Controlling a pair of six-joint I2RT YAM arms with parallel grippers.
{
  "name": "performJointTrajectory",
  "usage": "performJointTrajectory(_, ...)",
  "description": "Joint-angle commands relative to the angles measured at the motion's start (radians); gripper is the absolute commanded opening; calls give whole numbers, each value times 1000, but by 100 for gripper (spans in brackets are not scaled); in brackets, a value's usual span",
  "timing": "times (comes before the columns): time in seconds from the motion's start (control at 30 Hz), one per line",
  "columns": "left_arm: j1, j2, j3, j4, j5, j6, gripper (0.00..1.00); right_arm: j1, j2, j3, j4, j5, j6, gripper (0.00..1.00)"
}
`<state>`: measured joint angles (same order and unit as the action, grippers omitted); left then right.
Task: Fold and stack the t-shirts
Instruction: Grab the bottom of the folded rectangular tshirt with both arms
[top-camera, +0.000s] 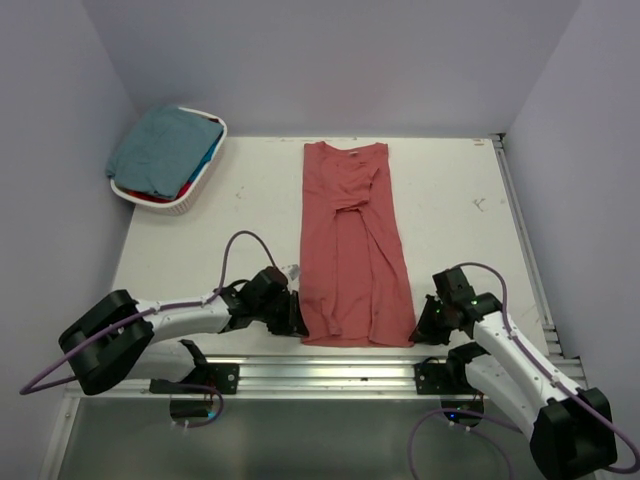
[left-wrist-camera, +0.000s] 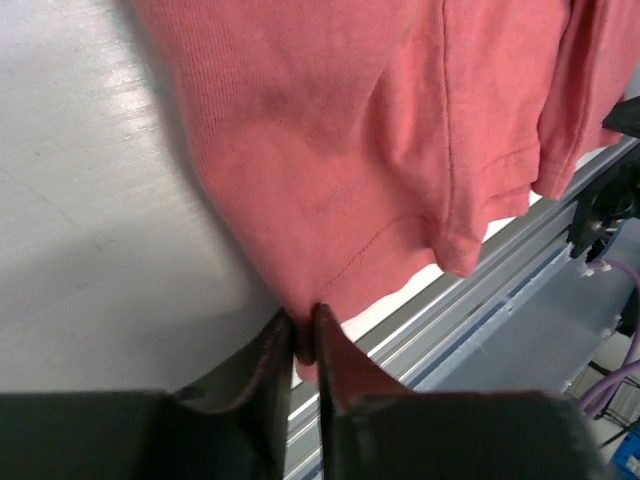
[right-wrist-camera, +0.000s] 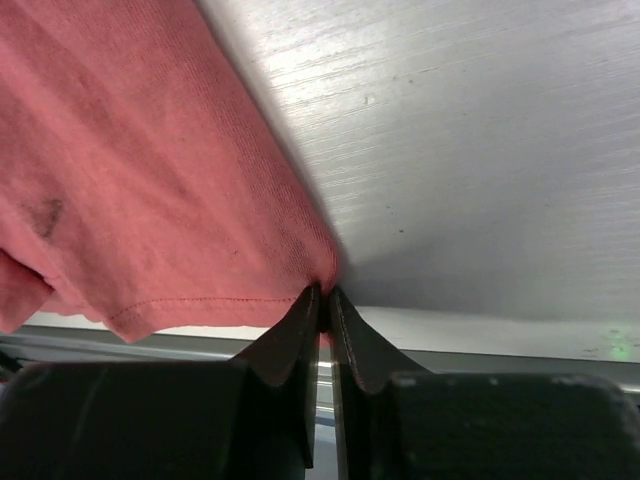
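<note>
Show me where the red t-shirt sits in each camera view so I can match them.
Top external: red t-shirt lies lengthwise in the middle, hem toward the bottom.
Left wrist: fills the top and right; left tool pinches its hem corner.
Right wrist: upper left; right tool pinches its corner.
Shared landmark: the metal rail just beyond the hem.

No readable text, labels, brands or nos. on anything in any view.

You see only a sliver of blue cloth (top-camera: 208, 158) under the teal t-shirt (top-camera: 160, 148) in the basket (top-camera: 178, 206), and the brick-red t-shirt (left-wrist-camera: 350, 130), cropped in both wrist views, hides its near corners inside the left gripper (left-wrist-camera: 305, 320) and right gripper (right-wrist-camera: 322, 300).
</note>
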<state>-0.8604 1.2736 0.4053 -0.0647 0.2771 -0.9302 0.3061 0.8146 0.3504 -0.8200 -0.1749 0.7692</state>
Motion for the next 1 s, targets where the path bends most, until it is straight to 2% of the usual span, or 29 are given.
performJointTrajectory(0.0, -15, 47, -48, -27, -55, 8, 15, 7, -14, -37, 25, -47, 27, 10)
performJointTrajectory(0.07, -23, 52, -52, -24, -56, 5, 5, 7, -34, -33, 12, -48, 27, 1)
performJointTrajectory(0.13, -29, 49, -51, -21, -53, 2, 0, 7, -61, -18, -8, -41, 27, 0)
performJointTrajectory(0.33, -43, -51, -11, -63, -90, -2, 0, 8, -107, 30, -22, -40, 19, 0)
performJointTrajectory(0.6, -46, -213, 70, -185, -262, 27, 0, 8, -101, 99, 60, -40, -24, 0)
performJointTrajectory(0.77, -46, -237, 95, -159, -332, 37, 0, 8, -43, 134, 159, -60, -34, 0)
performJointTrajectory(0.97, -45, -226, 141, -89, -487, 117, 0, 7, 12, 208, 257, -17, -74, 0)
